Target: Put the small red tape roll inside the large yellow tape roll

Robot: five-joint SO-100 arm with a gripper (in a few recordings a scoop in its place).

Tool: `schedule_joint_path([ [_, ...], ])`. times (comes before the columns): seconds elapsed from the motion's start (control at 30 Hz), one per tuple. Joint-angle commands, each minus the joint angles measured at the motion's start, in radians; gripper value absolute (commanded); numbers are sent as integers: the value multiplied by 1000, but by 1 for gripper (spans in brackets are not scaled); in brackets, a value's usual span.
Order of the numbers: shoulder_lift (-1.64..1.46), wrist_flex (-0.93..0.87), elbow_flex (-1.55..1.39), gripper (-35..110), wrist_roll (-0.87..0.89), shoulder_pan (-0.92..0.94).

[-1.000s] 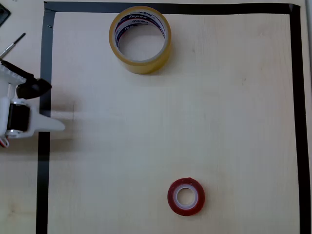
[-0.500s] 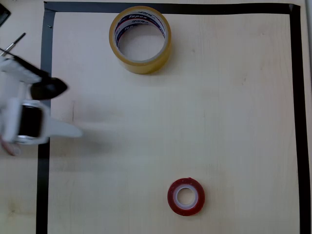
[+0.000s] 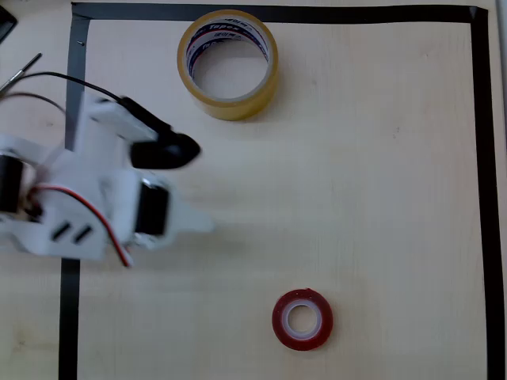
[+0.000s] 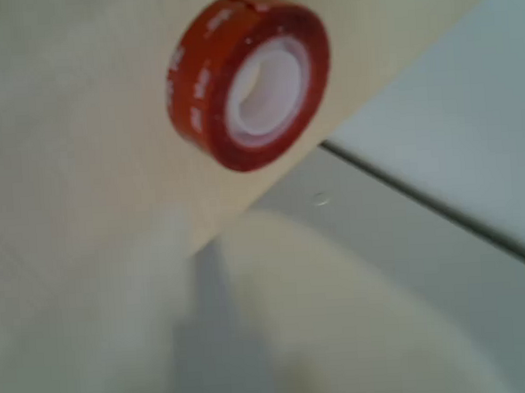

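In the overhead view the end effector [image 3: 194, 186] sits at the left side of the pale wooden surface [image 3: 356, 174], its dark finger and its white finger pointing toward the picture's right. It is shut and has hold of nothing. The large yellow tape roll [image 3: 228, 63] lies flat up and slightly right of the end effector, near the top strip of the black tape border [image 3: 277, 13], and apart from both fingers. The small red tape roll [image 3: 302, 319] lies flat down and to the right of the end effector, well apart from it and from the yellow roll. In the wrist view the red roll [image 4: 248, 78] shows near the top, lying alone on the surface, its white core visible; the lower part of this picture is blurred.
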State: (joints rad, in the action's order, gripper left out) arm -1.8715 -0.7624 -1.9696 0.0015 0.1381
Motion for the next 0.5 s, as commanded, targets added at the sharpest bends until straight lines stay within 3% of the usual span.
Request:
schedule_joint_path([
  [0.0,80,72,141,0,40,57],
  [0.47,408,86,397,0,87,107],
])
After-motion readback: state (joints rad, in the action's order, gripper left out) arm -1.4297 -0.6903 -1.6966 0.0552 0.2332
